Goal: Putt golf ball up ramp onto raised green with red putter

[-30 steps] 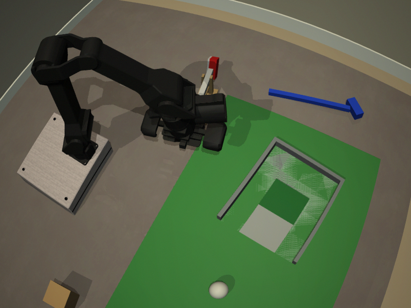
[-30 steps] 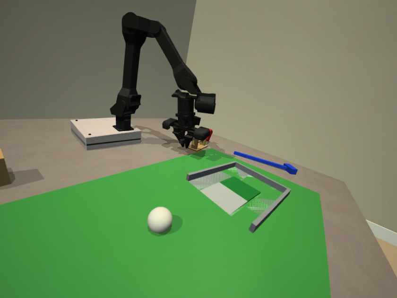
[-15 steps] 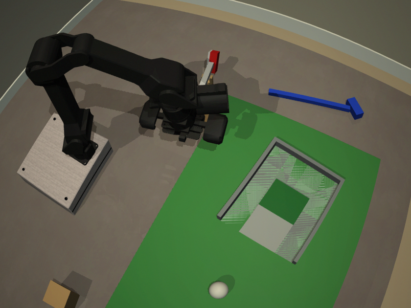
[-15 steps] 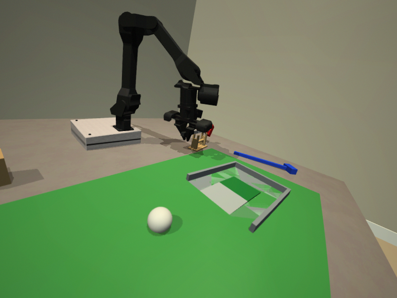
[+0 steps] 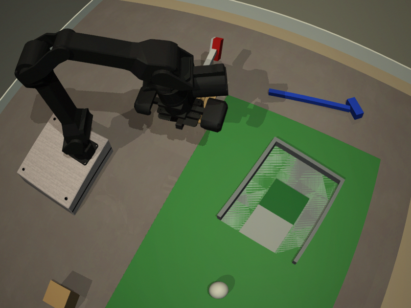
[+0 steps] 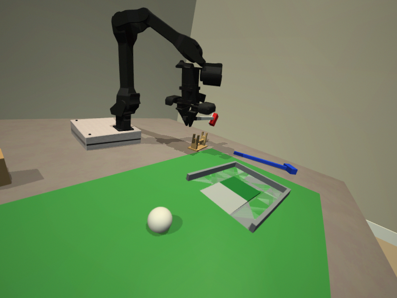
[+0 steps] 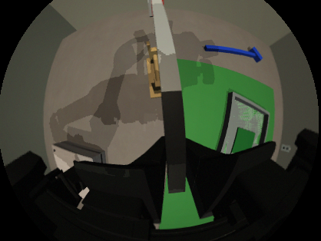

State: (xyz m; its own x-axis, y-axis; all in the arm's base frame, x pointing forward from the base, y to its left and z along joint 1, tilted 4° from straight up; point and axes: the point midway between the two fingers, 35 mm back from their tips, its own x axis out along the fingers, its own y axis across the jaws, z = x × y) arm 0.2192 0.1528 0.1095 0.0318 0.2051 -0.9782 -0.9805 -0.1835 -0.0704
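My gripper (image 6: 188,124) (image 7: 170,139) is shut on the dark grip of the red putter (image 5: 217,49) (image 6: 213,119) (image 7: 165,36). The putter is held in the air above its wooden stand, its pale shaft pointing away toward the back and its red head at the far end. In the top view the arm hides most of the shaft. The white golf ball (image 5: 218,290) (image 6: 159,219) rests on the green mat (image 5: 159,238) (image 6: 80,243), in front of the pale ramp (image 5: 265,228) (image 6: 222,197). The dark green raised green (image 5: 284,201) (image 6: 240,188) (image 7: 244,139) lies behind the ramp.
Grey walls (image 5: 247,179) (image 6: 211,170) stand on three sides of the ramp and green. The wooden stand (image 6: 198,147) (image 7: 155,92) is below the putter. A blue putter (image 5: 308,99) (image 6: 263,160) (image 7: 230,50) lies at the back right. A wooden block (image 5: 56,294) (image 6: 4,173) is front left.
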